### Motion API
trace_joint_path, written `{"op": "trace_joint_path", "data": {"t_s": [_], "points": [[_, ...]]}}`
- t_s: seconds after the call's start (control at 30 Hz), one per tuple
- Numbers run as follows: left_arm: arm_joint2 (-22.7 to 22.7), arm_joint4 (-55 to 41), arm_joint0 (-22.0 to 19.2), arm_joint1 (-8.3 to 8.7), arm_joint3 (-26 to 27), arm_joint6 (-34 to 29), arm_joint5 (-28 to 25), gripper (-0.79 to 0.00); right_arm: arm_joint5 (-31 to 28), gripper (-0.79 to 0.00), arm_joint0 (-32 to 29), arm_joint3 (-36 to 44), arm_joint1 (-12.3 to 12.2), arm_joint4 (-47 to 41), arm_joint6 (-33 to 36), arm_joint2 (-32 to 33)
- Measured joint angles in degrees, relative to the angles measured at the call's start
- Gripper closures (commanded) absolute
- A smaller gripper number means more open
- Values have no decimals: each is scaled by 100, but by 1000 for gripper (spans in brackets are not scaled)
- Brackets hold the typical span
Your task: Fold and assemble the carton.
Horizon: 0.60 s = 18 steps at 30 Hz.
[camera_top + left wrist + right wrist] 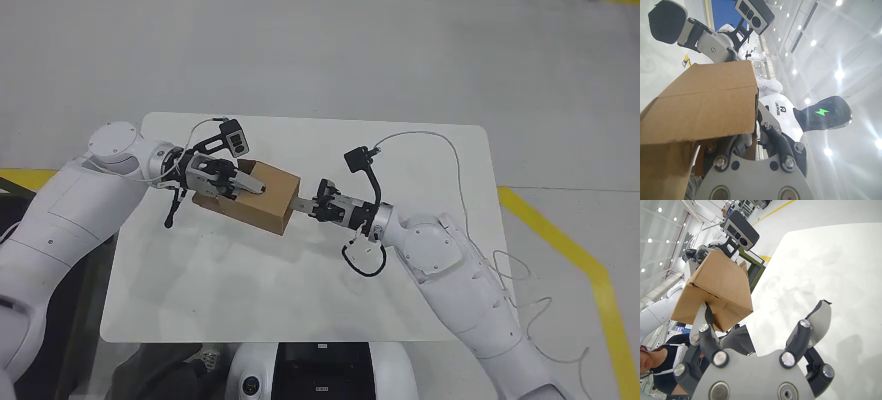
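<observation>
Over the left half of the table [300, 290], the brown carton [250, 197] sits between the two grippers. It is a long box shape. It lies slanted, with one end toward each arm. It looks lifted high above the table, with its shadow under it.

The left gripper [238, 185] is at the carton's left end. It is clenched on the carton there. One finger lies on the top side, and the carton wall goes in between the fingers. In the left wrist view, a torn-looking flap edge of the carton [706, 106] hangs down just in front of that gripper.

The right gripper [303, 205] is at the other end of the carton. Its jaws are spread wide and grip nothing. In the right wrist view, one of its fingers [703, 315] touches the end face of the carton [721, 285], where the folded flaps meet in a seam. The other finger [821, 313] is well apart from the carton, out over the bare white table [829, 266].
</observation>
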<state>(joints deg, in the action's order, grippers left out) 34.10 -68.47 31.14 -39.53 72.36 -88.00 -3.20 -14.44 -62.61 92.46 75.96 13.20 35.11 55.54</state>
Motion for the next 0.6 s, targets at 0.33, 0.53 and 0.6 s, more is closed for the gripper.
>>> {"op": "trace_joint_path", "data": {"t_s": [0.33,0.53,0.6], "points": [[-49,-47,-19,15,24,0,-3,0,9,-785,99,-88,22,-96,41,-80],[-69,-65,-25,29,10,0,-18,0,-58,-785,151,-159,33,-205,46,-93],[-70,-59,-36,32,-32,0,-35,0,-83,-785,125,-154,22,-234,53,-48]]}}
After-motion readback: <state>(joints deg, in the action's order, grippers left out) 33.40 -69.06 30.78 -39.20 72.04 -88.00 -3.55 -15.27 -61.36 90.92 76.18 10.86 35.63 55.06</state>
